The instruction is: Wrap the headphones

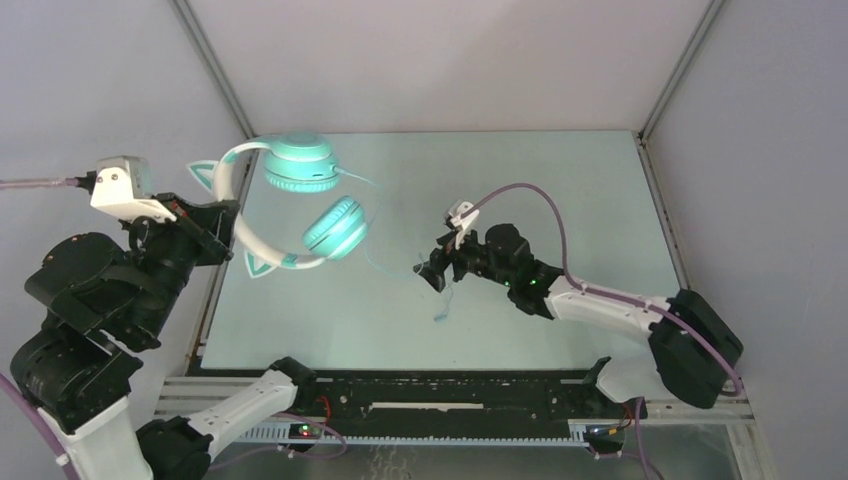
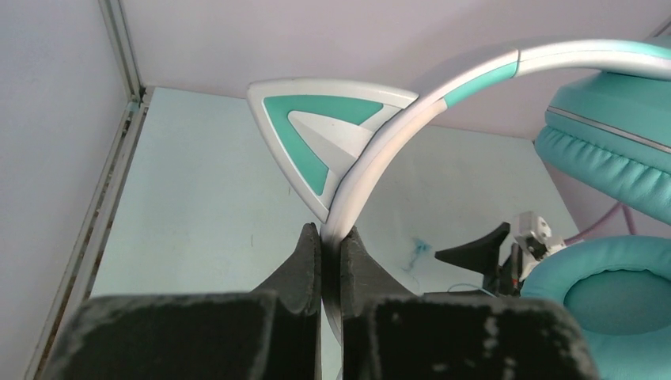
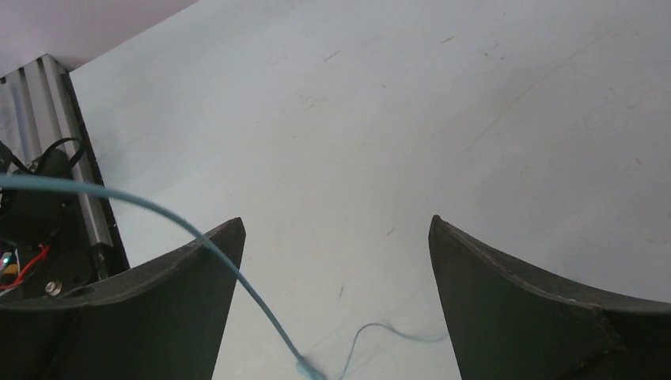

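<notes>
over the table [image 1: 560,170], top view: one headphones [image 1: 335,228] at the far left, with two teal cups [image 1: 300,165], one white band [image 1: 232,160], two cat ears [image 1: 205,177] and one thin cable [image 1: 443,305] trailing right. two arms. left gripper [image 1: 228,232] clenched on the band between the two ears. right gripper [image 1: 432,272] mid-table, well apart from the cups, spread wide, the cable's loose end just beside it.

left wrist view: two fingers [image 2: 305,265] pinched flat on the band, just below one cat ear. both cups at the right edge, one above the other. one finger of the right gripper shows beyond them, small.

right wrist view: two fingers splayed, released, gripping nothing. one cable crosses in front of the left-hand finger and drops to the bare table between the two. one finer strand curls off from it. whether the cable touches the finger: cannot tell.
</notes>
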Controlling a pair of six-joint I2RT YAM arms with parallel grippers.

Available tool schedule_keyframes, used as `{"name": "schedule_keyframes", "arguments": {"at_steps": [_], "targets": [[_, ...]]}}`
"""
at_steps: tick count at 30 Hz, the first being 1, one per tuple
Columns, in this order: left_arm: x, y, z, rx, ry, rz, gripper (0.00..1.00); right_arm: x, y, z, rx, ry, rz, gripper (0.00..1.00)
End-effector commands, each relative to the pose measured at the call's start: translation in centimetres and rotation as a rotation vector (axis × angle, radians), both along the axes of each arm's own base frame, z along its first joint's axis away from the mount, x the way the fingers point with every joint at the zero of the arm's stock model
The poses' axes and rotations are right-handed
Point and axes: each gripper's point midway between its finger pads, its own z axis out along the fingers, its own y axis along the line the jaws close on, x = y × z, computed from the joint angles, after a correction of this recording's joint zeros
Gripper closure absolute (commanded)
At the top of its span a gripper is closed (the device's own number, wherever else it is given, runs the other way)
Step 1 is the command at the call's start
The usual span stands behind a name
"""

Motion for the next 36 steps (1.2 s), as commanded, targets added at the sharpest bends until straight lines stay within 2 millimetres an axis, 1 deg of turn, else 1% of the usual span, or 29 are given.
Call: {"name": "schedule_keyframes", "arguments": {"at_steps": [1,2,5,6,7,8,11,13,14,16,19,21,23,25,28,30,32,33,35,36], "targets": [[-0.4,-1.0,2.2,-0.104,-0.055,-0.048,1.00,2.1,2.4,4.8,0.144,-0.137,0.012,0.04],[-0.4,-1.1,2.2,-0.107,-0.054,-0.051,1.00,2.2,3.0,4.5,0.154,-0.121,0.024,0.04],[-0.4,-1.2,2.3,-0.114,-0.051,-0.053,1.00,2.2,4.1,4.7,0.191,-0.088,0.047,0.07],[-0.3,-1.3,2.4,-0.117,-0.052,-0.054,1.00,2.2,4.2,4.6,0.197,-0.079,0.046,0.10],[-0.4,-1.2,2.4,-0.121,-0.055,-0.052,1.00,2.2,4.3,4.4,0.200,-0.065,0.045,0.15],[-0.3,-1.2,2.4,-0.123,-0.055,-0.051,1.00,2.1,4.3,4.2,0.196,-0.052,0.046,0.24],[0.1,-0.9,2.4,-0.142,-0.055,-0.015,1.00,1.5,3.9,3.4,0.177,-0.010,0.052,0.67],[0.7,-0.7,2.2,-0.165,-0.049,0.021,1.00,0.9,3.4,2.7,0.153,0.033,0.048,0.97],[1.0,-0.8,2.1,-0.180,-0.050,0.024,1.00,0.8,3.0,2.1,0.136,0.064,0.027,1.00],[1.8,-1.7,1.7,-0.200,-0.041,0.011,1.00,0.5,1.9,0.9,0.109,0.108,-0.022,1.00],[2.9,-3.1,1.9,-0.227,-0.025,-0.024,1.00,0.5,-0.1,-0.4,0.090,0.124,-0.106,1.00],[3.5,-4.3,2.1,-0.246,-0.010,-0.066,1.00,0.9,-1.6,-0.9,0.078,0.112,-0.181,1.00],[4.2,-5.9,2.0,-0.269,0.021,-0.126,1.00,1.8,-3.3,-1.0,0.065,0.088,-0.263,1.00],[5.1,-7.6,1.5,-0.303,0.065,-0.185,1.00,2.5,-4.6,-0.9,0.050,0.076,-0.307,1.00],[6.6,-9.9,0.1,-0.367,0.124,-0.286,1.00,3.4,-6.0,-0.8,0.026,0.056,-0.349,1.00],[7.4,-11.0,-1.0,-0.469,0.125,-0.350,1.00,4.3,-7.1,-1.0,-0.014,0.019,-0.379,1.00],[8.5,-12.0,-2.7,-0.592,0.144,-0.414,1.00,5.3,-8.3,-1.2,-0.046,-0.007,-0.422,1.00],[9.3,-12.5,-4.4,-0.638,0.183,-0.426,1.00,5.6,-8.8,-1.2,-0.053,-0.013,-0.433,1.00],[9.9,-12.9,-5.1,-0.685,0.209,-0.445,1.00,6.0,-9.3,-1.3,-0.058,-0.012,-0.446,1.00],[10.0,-13.0,-5.1,-0.695,0.217,-0.453,1.00,6.0,-9.3,-1.4,-0.057,-0.007,-0.447,1.00]]}}
